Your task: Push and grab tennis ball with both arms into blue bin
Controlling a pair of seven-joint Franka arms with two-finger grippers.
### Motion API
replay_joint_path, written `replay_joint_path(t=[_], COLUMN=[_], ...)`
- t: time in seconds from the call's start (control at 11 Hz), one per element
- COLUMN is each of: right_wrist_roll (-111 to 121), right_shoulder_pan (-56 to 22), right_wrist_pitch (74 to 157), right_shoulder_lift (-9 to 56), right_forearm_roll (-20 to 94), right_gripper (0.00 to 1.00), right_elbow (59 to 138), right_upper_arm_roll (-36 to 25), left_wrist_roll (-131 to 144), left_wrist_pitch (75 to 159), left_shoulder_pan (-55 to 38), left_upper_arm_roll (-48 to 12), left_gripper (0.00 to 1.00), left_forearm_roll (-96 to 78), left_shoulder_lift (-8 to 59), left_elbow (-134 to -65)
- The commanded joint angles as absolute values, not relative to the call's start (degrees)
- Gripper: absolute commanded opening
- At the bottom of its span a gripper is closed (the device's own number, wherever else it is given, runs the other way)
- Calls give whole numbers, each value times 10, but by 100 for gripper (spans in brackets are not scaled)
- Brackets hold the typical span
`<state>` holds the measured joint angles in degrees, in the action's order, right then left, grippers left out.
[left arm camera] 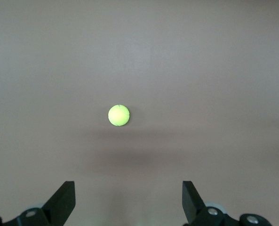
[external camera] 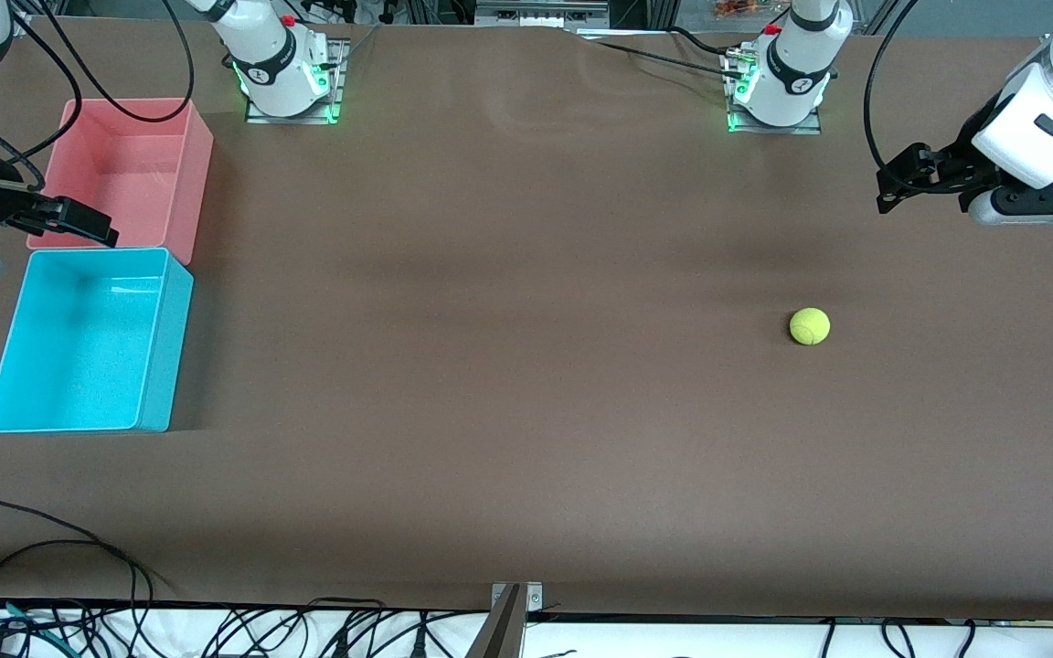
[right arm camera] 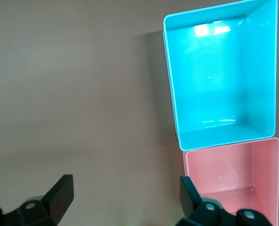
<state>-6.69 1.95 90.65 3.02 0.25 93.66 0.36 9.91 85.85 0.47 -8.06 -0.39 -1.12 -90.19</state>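
Observation:
The tennis ball [external camera: 809, 326] lies alone on the brown table toward the left arm's end; it also shows in the left wrist view [left arm camera: 119, 115]. My left gripper [external camera: 888, 192] hangs in the air over the table at that end, open and empty [left arm camera: 129, 188], well apart from the ball. The blue bin [external camera: 165, 338] stands empty at the right arm's end, also seen in the right wrist view [right arm camera: 219, 80]. My right gripper [external camera: 97, 227] hangs in the air by the bins, open and empty [right arm camera: 126, 181].
A pink bin [external camera: 197, 174] of the same size stands empty against the blue bin, farther from the front camera; it also shows in the right wrist view [right arm camera: 228, 174]. Both arm bases stand at the table's far edge. Cables lie along the near edge.

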Motion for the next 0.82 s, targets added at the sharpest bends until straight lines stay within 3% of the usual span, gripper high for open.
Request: replay_joint_path(t=[0.0,0.73], right_wrist_roll=[-72,-73], right_shoulder_pan=[18,20], right_wrist_pitch=[895,899], right_shoulder_lift=[37,62], right_forearm_roll=[7,9], right_gripper=[100,100], right_elbow=[919,902], right_upper_arm_roll=[2,0], left_wrist_roll=[104,78], left_wrist_pitch=[868,868], left_shoulder_pan=[5,3], left_upper_arm_roll=[-83,-84], left_gripper=[100,100], left_forearm_roll=[-10,16], left_shoulder_lift=[-23,-18], left_elbow=[-915,-914])
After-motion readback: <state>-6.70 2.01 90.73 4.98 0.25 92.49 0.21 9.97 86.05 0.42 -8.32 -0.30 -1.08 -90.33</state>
